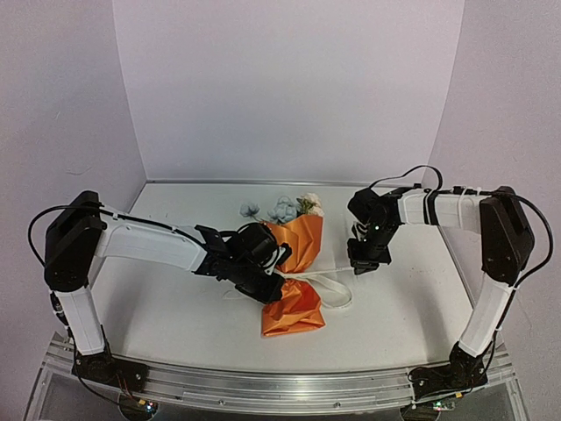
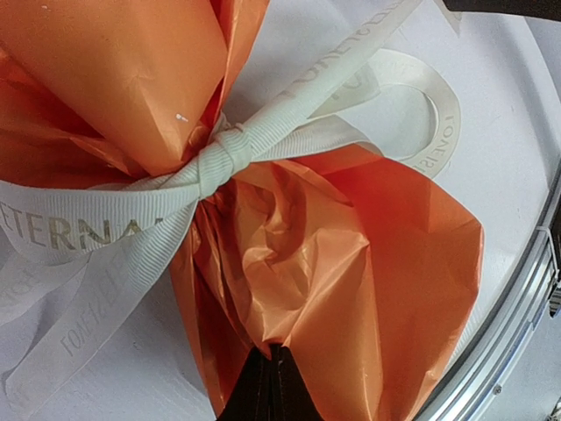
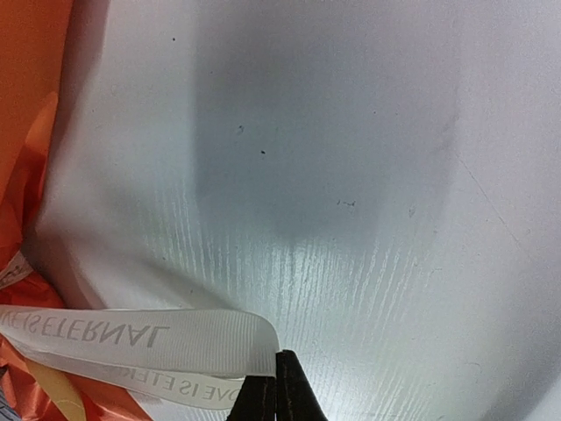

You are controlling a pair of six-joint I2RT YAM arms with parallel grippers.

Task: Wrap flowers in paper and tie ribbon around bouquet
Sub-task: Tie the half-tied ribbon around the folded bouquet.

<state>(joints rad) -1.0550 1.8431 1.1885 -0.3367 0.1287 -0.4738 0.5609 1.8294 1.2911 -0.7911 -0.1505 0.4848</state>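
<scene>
Flagging risks. Bouquet [image 1: 294, 272] lies mid-desk, flowers [image 1: 285, 209] toward the far edge, paper [image 2: 351, 263] flaring toward the near edge. Ribbon [image 2: 289, 105] is cinched at the waist with a knot [image 2: 219, 158].

Right jaws are together, with the ribbon's folded tail running straight into their tips (looks pinched, but the tips hide the contact). Left jaws are together too, tips over the orange paper below the knot, nothing visibly held.

What could go wrong:
- Knot looks like a single turn, and nothing pins the bouquet. A tug from the right may drag it across the desk [image 1: 175, 307] instead of tightening.
- Ribbon is thin and floppy, so a tip pinch could slip out.
- Left tips could crease or tear the glossy paper if pushed in.
- Loose loop [image 2: 438, 114] beside the bouquet could snag a jaw.

Surface: white desk, mild sheen, faint streaks and specks, aluminium rail [image 1: 263, 379] along the near edge. Room: plain pale-lilac panels [image 1: 289, 88] on three sides.
</scene>
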